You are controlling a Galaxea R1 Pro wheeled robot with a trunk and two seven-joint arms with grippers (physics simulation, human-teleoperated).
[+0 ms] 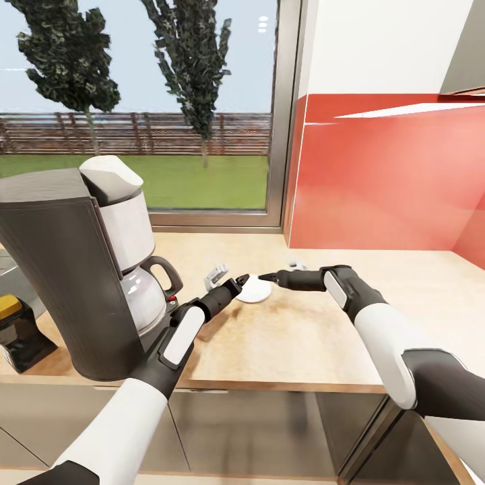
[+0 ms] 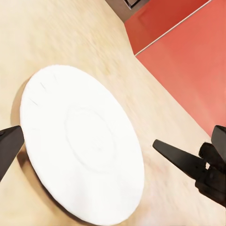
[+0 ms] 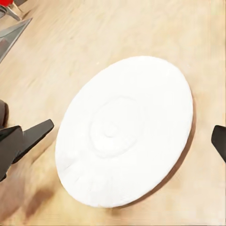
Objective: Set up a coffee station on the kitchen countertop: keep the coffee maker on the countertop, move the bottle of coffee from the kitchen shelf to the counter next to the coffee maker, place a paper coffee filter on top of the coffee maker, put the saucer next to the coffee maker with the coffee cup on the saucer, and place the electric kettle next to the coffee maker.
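Note:
The small white saucer (image 1: 256, 291) lies flat on the pale countertop (image 1: 323, 337), just right of the tall grey coffee maker (image 1: 74, 269) with its glass carafe (image 1: 145, 296). My left gripper (image 1: 229, 277) hovers at the saucer's left edge, open and holding nothing. My right gripper (image 1: 281, 271) faces it from the right, also open and holding nothing. Both wrist views look down on the saucer (image 2: 80, 141) (image 3: 125, 129), whose top is bare. The bottle of coffee (image 1: 12, 316), dark with a yellow lid, stands at the far left beside the maker.
A large window (image 1: 135, 101) runs behind the counter. A red backsplash wall (image 1: 384, 175) closes the right side. Bare countertop stretches right of the saucer to the corner. The counter's front edge (image 1: 283, 385) is close below my arms.

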